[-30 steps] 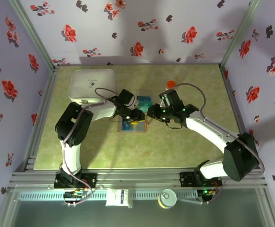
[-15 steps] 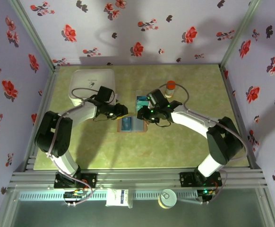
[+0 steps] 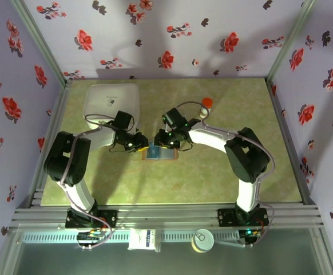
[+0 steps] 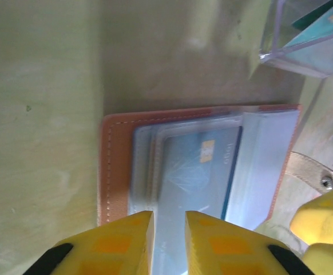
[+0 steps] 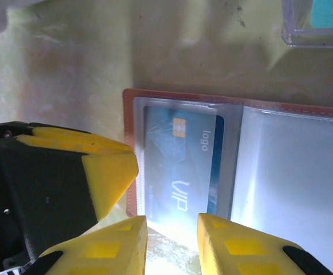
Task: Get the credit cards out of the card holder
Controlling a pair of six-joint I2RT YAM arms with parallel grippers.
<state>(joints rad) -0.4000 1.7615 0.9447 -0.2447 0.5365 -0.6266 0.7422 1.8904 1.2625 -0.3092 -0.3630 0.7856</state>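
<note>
The card holder (image 3: 162, 153) lies open on the table, its tan edge (image 4: 114, 166) and clear inner pockets facing up. A blue credit card (image 5: 181, 166) marked "VIP" and "logo" sits in the left pocket (image 4: 198, 172). My left gripper (image 3: 144, 143) hovers at the holder's left end, its yellow fingers (image 4: 169, 240) a narrow gap apart with nothing seen clamped. My right gripper (image 3: 158, 141) stands open over the card's far end. The left gripper's fingertip (image 5: 112, 169) touches the holder's tan edge. A teal credit card (image 5: 329, 12) lies in the clear tray (image 5: 315, 35).
The clear tray (image 4: 304, 51) stands just beyond the holder. A big white square container (image 3: 112, 103) is at the back left. An orange-capped bottle (image 3: 207, 103) is at the back, right of the arms. The two grippers stand very close together over the holder.
The right gripper slid left onto the holder. The left gripper moved left to the holder's left end, its jaws narrowing.
</note>
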